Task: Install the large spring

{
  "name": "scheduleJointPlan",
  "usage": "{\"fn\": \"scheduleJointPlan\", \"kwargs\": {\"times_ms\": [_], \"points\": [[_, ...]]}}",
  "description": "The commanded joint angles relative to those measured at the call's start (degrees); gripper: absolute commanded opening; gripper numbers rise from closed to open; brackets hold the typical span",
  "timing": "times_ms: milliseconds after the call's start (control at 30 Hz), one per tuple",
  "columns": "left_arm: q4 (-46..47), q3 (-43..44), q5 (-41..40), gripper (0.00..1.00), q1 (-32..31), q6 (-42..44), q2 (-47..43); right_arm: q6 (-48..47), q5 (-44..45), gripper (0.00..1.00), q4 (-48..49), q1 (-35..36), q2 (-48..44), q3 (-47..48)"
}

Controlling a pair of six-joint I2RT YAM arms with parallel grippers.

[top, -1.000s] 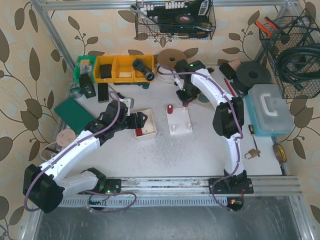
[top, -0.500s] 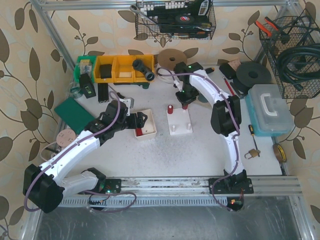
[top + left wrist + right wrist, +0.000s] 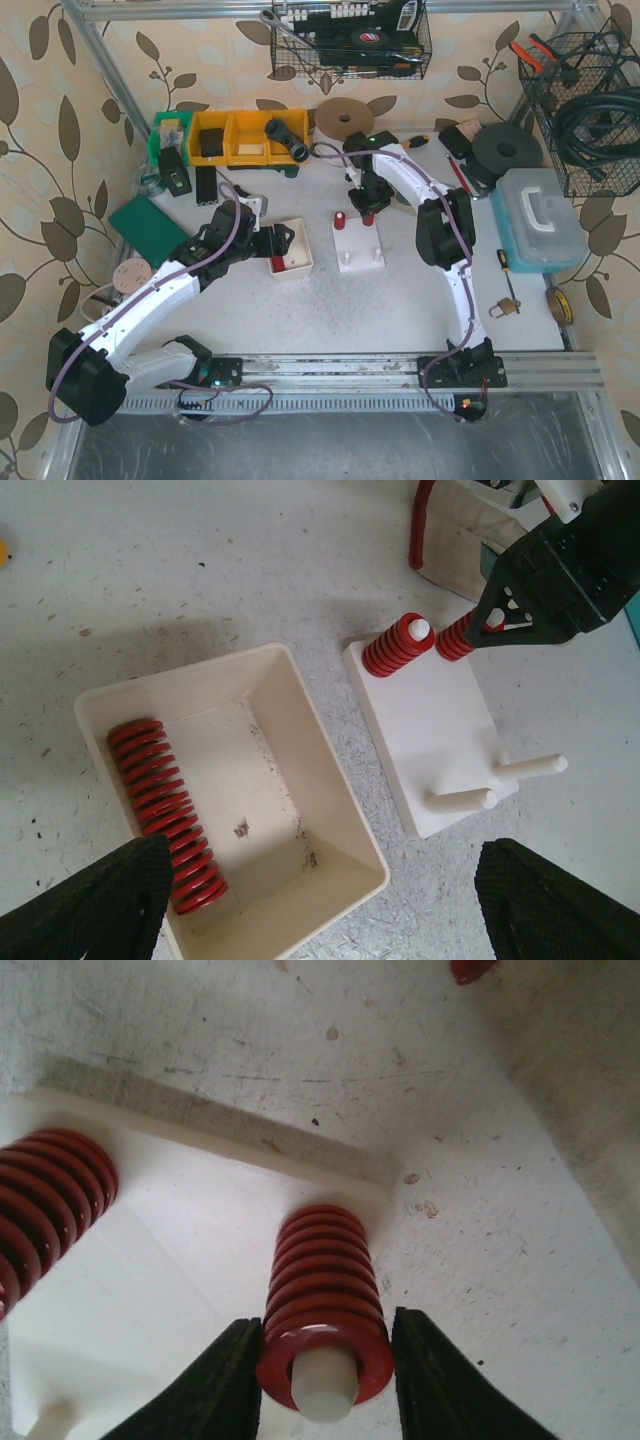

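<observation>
My right gripper (image 3: 325, 1325) is opening around the large spring (image 3: 322, 1260); it sits on a white peg (image 3: 323, 1385) at a corner of the base (image 3: 200, 1220), beside a second spring (image 3: 50, 1190) mounted on the neighbouring peg (image 3: 420, 628).

Left arm (image 3: 150, 300) is stretched toward 1 o'clock, left gripper (image 3: 283, 242) spread wide. Right arm (image 3: 405, 175) is bent toward 11 o'clock, right gripper (image 3: 366, 200) opening around red spring (image 3: 322, 1290).

The red spring (image 3: 322, 1290) has a smooth, faintly glossy coat; the white peg base (image 3: 430, 730) under it looks like matt plastic. The cream tray (image 3: 320, 770) is smooth plastic, the grey table (image 3: 150, 580) rough and speckled.
</observation>
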Motion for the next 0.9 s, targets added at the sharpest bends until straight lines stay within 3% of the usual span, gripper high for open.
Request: {"fn": "scheduleJointPlan", "kwargs": {"times_ms": [0, 67, 100, 367, 433, 500, 600, 667, 733, 867], "points": [[0.77, -0.01, -1.46, 0.86, -0.67, -0.78, 0.03, 2.38, 0.86, 0.43, 1.53, 0.35, -3.62, 0.56], [0.30, 0.25, -1.62, 0.86, -0.66, -0.75, 0.11, 2.94, 0.03, 0.59, 1.67, 0.34, -5.04, 1.26], [0.03, 0.43, -1.69, 0.86, -0.62, -0.83, 0.07, 3.11, -0.63, 0.61, 1.75, 0.35, -5.66, 1.73], [-4.32, 2.65, -3.57, 0.86, -0.69, -1.79, -0.29, 4.85, -2.39, 0.62, 1.77, 0.47, -12.72, 2.77], [-9.55, 5.24, -4.71, 0.86, -0.54, -2.49, 1.47, 5.23, -1.31, 0.60, 3.29, 0.48, -16.45, 0.30], [-16.35, 9.57, -5.24, 0.86, -0.37, -3.74, 4.65, 5.29, -0.22, 0.56, 10.65, 0.54, -24.06, -7.56], [-26.03, 17.69, -5.53, 0.83, -0.35, -3.27, 10.30, 6.74, 0.06, 0.56, 32.08, 0.26, -43.76, -29.84], [-31.35, 22.49, -6.30, 0.81, -0.26, -2.35, 14.20, 10.10, -0.67, 0.68, 41.93, -0.90, -52.91, -41.08], [-35.94, 27.00, -6.72, 0.79, -0.26, -1.83, 18.29, 12.92, -2.75, 0.71, 45.62, -2.34, -57.90, -47.70], [-41.08, 32.85, -5.56, 0.73, -0.27, -2.31, 26.66, 14.92, -8.38, 0.69, 42.97, -3.11, -60.40, -51.56]]}}
